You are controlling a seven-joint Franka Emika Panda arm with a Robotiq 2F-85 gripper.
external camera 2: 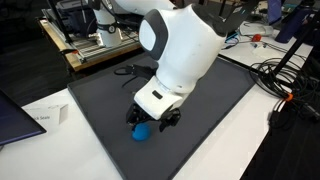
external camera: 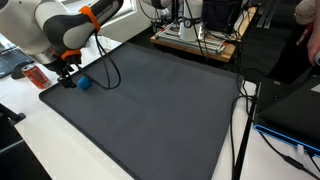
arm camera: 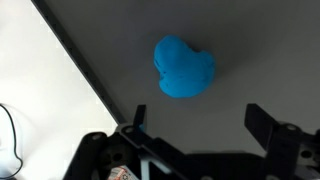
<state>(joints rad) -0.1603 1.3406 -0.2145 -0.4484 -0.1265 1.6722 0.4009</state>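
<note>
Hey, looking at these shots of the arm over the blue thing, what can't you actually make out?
- The blue object: a blurred lump in the wrist view, too small in both exterior views to identify.
- The gripper: in an exterior view the white arm covers most of it.
- The orange can beside the mat: in an exterior view, its print too small to read.
- Gripper's height above the mat: no view shows the gap.
</note>
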